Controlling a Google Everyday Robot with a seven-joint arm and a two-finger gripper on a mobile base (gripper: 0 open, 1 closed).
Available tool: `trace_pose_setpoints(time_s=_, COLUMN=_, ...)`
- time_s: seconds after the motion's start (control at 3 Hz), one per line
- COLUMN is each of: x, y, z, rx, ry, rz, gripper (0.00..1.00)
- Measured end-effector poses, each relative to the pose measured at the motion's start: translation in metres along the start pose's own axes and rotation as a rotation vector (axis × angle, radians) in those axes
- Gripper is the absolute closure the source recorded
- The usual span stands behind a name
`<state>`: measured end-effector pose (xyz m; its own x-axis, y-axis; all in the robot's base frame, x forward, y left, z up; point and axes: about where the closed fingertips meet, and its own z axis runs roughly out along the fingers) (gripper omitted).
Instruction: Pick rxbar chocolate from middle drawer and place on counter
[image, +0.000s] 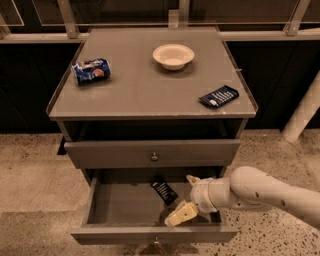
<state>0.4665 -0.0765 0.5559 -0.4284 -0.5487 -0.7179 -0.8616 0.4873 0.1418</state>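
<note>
Bar (164, 191): in drawer (115, 205), long axis diagonal, just left of jaws.
Jaws: open, empty, inside drawer's right half.

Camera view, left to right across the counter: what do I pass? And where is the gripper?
Blue can → white bowl → dark blue packet. The gripper hangs lower, inside the open middle drawer, just right of the rxbar chocolate.

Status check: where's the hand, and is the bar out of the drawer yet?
Hand open, inside the middle drawer, just right of the rxbar chocolate. Bar not gripped, flat on drawer floor. Nothing between them.
</note>
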Motion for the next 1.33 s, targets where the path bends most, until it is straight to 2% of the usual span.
trace_pose_setpoints(time_s=0.33, x=0.005, y=-0.005, z=0.010, rx=0.045, ry=-0.008, rz=0.015, gripper=0.00)
trace_pose_setpoints(time_s=0.67, x=0.002, y=-0.031, z=0.057, rx=0.116, ry=-0.033, rz=0.006, gripper=0.00)
trace_pose_setpoints(time_s=1.33, x=0.009, y=-0.035, z=0.066, rx=0.112, ry=-0.020, rz=0.024, gripper=0.00)
